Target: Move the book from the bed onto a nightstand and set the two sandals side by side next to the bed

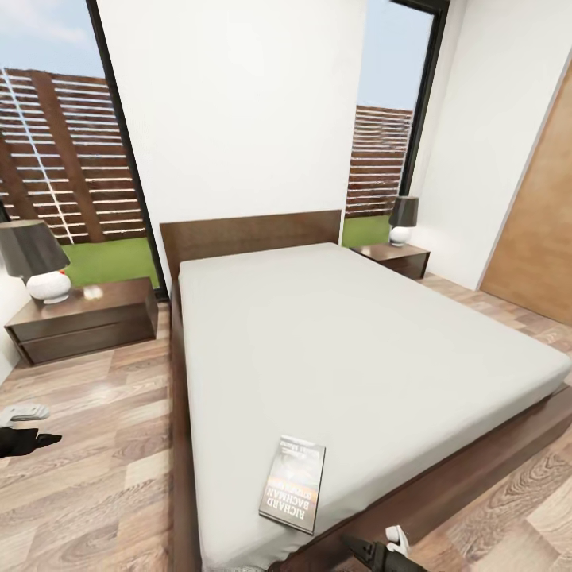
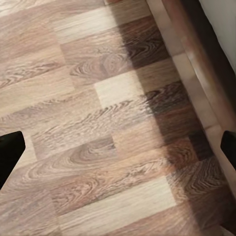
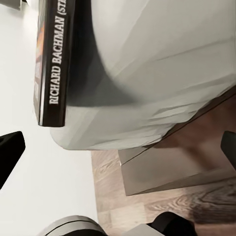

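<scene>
Near the foot corner of the bed (image 1: 357, 349), on the pale grey mattress, lay one book (image 1: 292, 483), flat and cover up, with white title lettering and an orange band. It sat close to the mattress edge on the side of the robot's right arm. The right wrist view showed the same book (image 3: 53, 64) from the side, its dark spine bearing white lettering, resting on the mattress (image 3: 162, 59) above the dark wooden bed frame (image 3: 172, 167).

Two nightstands stood at the head of the bed, one on each side: the left nightstand (image 1: 87, 322) nearer the camera and the right nightstand (image 1: 395, 258) farther off by the wall. Each carried one lamp, so two lamps in all: the left lamp (image 1: 36, 260) and the right lamp (image 1: 403, 220). A small pale object (image 1: 93, 292) lay on the left nightstand's top surface; what it was could not be told.

The left claw (image 1: 24, 429) hung low over the wood-plank floor (image 1: 95, 477) beside the bed, its fingers spread and holding nothing; in the left wrist view the two dark fingertips (image 2: 10, 157) stood wide apart over bare floorboards. The right claw (image 1: 381, 548) hovered just past the bed's foot corner, near the book but apart from it, likewise spread wide with nothing between its fingertips (image 3: 10, 152).

Two tall dark-framed windows flanked the white wall behind the headboard.
</scene>
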`<state>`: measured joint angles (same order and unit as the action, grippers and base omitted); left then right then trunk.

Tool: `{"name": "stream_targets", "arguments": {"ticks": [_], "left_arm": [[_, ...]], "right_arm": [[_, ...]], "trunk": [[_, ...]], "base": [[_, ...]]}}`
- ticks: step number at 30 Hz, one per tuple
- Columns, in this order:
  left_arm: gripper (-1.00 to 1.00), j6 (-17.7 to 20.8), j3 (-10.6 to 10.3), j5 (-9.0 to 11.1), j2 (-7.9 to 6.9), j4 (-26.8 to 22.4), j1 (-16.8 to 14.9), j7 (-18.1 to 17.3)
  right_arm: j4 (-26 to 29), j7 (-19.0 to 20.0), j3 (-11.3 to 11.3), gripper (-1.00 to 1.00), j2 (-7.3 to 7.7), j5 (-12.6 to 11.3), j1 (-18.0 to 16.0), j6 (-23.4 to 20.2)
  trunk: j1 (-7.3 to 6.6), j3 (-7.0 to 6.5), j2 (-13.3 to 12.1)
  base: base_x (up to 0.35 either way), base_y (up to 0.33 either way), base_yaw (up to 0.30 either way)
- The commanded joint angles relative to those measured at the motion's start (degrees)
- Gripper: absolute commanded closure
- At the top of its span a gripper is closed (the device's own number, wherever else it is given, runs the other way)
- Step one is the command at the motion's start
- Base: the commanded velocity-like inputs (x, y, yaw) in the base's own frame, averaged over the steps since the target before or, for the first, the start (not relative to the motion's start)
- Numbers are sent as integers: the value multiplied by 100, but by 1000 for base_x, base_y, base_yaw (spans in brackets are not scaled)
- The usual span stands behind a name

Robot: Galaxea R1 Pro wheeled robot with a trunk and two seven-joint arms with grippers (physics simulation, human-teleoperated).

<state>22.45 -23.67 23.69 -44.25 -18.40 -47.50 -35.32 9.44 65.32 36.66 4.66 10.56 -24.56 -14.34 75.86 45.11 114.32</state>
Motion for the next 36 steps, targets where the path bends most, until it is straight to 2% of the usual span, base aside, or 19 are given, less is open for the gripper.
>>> {"name": "stream_targets", "arguments": {"ticks": [1,3,9,36], "left_arm": [[-100,50,-26,56,-5,-6,-5,-1],[-100,53,-29,56,-5,-6,-5,-1],[-100,56,-32,57,-5,-6,-5,-2],[-100,57,-40,48,-5,-118,-5,14]], "right_arm": [[7,-14,50,-100,-37,48,-16,-51],[6,-73,46,-100,-110,57,-34,-51],[5,-183,25,-100,-270,76,-60,-48],[10,-201,9,-100,-330,77,-130,-51]], "trunk": [[22,24,44],[66,60,125],[66,60,125],[66,60,125]], "base": [[0,0,0],[0,0,0],[0,0,0],[0,0,0]]}}
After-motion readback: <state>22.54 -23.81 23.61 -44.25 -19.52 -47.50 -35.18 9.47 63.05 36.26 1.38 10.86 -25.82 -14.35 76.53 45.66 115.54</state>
